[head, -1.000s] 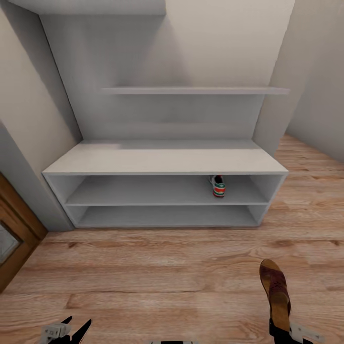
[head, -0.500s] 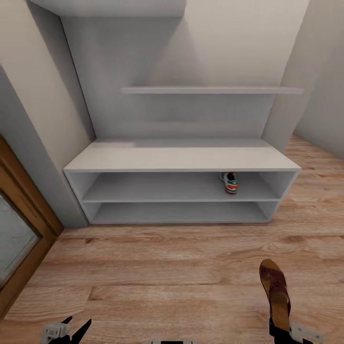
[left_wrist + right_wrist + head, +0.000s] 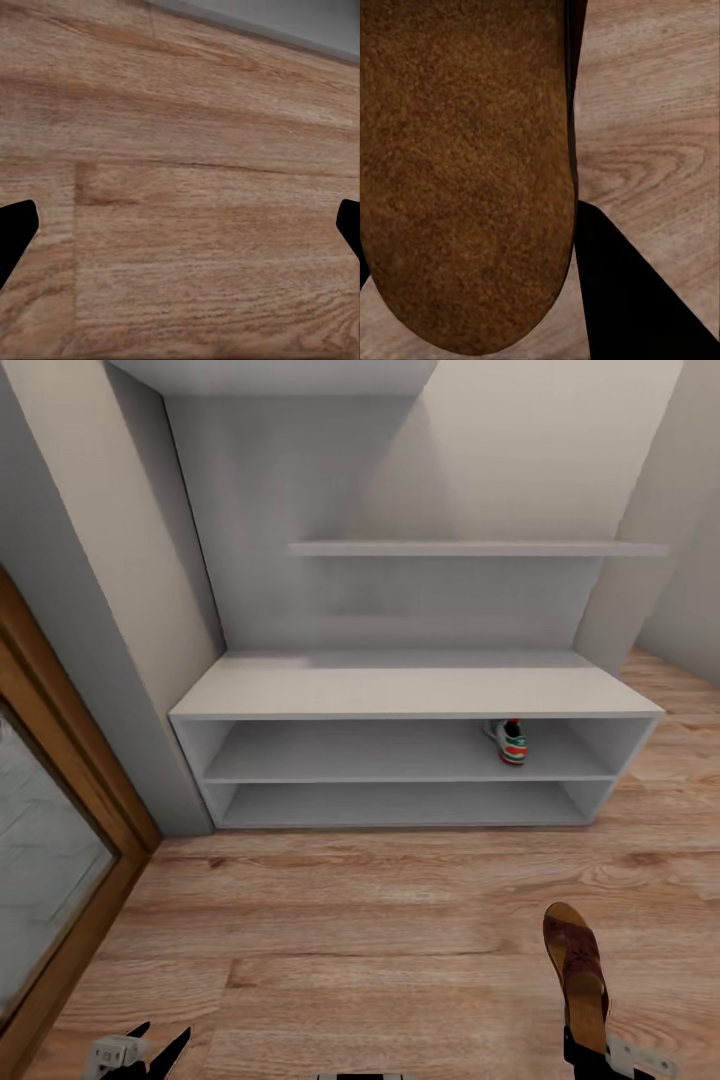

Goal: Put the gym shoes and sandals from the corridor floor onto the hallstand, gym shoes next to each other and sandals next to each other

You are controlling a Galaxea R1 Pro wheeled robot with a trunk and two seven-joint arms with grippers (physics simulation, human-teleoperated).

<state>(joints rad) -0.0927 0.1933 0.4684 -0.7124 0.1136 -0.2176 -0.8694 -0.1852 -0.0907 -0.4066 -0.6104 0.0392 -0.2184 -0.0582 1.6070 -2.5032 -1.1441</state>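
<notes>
One gym shoe (image 3: 510, 742) lies in the upper slot of the light-grey hallstand (image 3: 400, 690), near its right end, heel toward me. A dark-brown sandal (image 3: 577, 972) with a tan insole (image 3: 465, 172) hangs over the corridor floor (image 3: 350, 940) at the lower right, and my right gripper (image 3: 586, 1052) is shut on its heel end. A black finger (image 3: 622, 300) runs along the sandal's edge. My left gripper (image 3: 150, 1050) hangs open at the lower left, its fingertips wide apart over bare planks (image 3: 180, 232). The second gym shoe and second sandal are out of view.
A wood-framed door with a glass pane (image 3: 50, 860) stands at the left, beside a grey wall corner (image 3: 130, 690). Grey wall shelves (image 3: 470, 548) rise above the hallstand. A band of plank floor separates me from the hallstand.
The whole picture has shifted: the hallstand sits further right in view and more of the door shows at the left, so the camera moved. Both grippers and the held sandal keep their places.
</notes>
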